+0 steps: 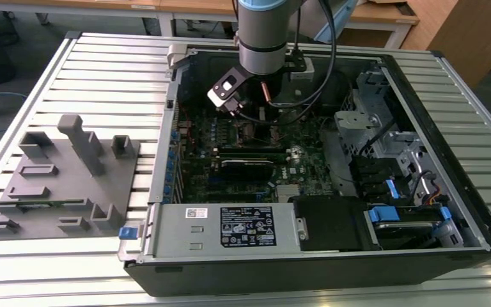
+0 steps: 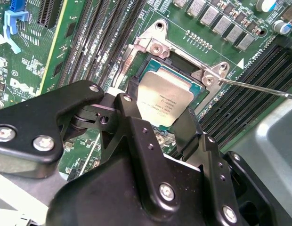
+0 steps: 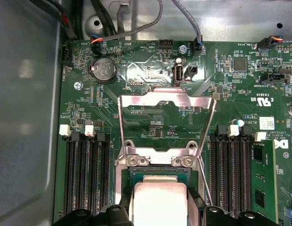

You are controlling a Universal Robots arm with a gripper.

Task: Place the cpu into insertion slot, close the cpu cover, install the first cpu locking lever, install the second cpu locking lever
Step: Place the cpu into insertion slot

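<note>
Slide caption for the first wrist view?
The gripper straddles the cpu at the socket, with the cpu cover hinged open beyond it.

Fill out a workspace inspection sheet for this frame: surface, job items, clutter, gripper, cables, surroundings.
Surface: slatted metal table carrying an open computer case, with the motherboard exposed.
Job's things: cpu over the socket, held in the gripper; cpu cover flipped open, away from the socket; a thin locking lever swung free.
Clutter: grey fixture tray on the table, to the exterior view's left of the case.
Gripper: shut on the cpu, against two opposite edges.
Cables: black cables hang along the arm; grey leads plug into the board's edge.
Surroundings: wooden desks behind the table.
</note>
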